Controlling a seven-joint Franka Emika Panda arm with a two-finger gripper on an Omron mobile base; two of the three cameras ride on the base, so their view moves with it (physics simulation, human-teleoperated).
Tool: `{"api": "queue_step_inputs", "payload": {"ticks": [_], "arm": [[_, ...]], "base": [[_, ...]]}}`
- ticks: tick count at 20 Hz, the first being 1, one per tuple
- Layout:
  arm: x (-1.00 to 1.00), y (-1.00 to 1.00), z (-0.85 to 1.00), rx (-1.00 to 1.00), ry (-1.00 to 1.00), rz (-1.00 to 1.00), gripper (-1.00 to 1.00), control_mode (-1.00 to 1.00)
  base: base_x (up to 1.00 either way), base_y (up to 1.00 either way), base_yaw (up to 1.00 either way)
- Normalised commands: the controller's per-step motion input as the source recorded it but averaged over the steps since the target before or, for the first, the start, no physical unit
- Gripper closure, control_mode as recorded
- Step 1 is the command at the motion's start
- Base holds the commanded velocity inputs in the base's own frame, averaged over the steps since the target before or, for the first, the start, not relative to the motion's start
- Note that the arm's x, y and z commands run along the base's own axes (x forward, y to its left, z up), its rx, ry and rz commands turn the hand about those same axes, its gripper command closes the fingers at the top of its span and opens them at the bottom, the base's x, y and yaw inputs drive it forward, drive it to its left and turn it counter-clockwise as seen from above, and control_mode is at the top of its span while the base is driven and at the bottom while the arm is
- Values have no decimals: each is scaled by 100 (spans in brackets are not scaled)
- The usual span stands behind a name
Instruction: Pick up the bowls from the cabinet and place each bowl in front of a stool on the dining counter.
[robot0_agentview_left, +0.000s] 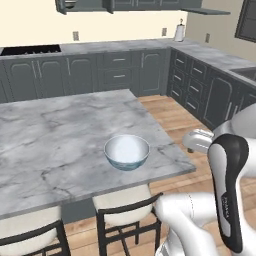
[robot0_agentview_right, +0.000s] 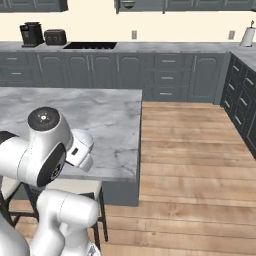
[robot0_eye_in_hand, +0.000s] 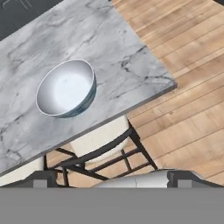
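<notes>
White bowl (robot0_eye_in_hand: 65, 88) lies well beyond end effector (robot0_eye_in_hand: 111, 183).

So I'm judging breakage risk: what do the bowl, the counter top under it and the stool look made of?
Bowl: likely glazed ceramic, glossy white inside with a blue outer wall. Dining counter: polished-looking marble, grey veins on white. Stool: dark, probably metal frame with a cream seat, possibly padded.

Kitchen fittings and seating
Cream-cushioned stools (robot0_agentview_left: 124, 210) stand on plank floor (robot0_agentview_right: 190, 150); coffee maker (robot0_agentview_right: 31, 34), toaster (robot0_agentview_right: 55, 36), cooktop (robot0_agentview_left: 31, 49) far beyond.
</notes>
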Motion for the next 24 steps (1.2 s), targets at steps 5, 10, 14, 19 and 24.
{"api": "queue_step_inputs", "payload": {"ticks": [5, 10, 14, 19, 24], "arm": [[0, 0, 0, 0, 0, 0, -100, 100], [0, 0, 0, 0, 0, 0, -100, 100], [0, 0, 0, 0, 0, 0, -100, 100], [0, 0, 0, 0, 0, 0, -100, 100], [0, 0, 0, 0, 0, 0, -100, 100]], "base": [[0, -92, -4], [9, -100, -8], [75, -100, 0], [100, -100, 0], [36, -100, -1]]}}
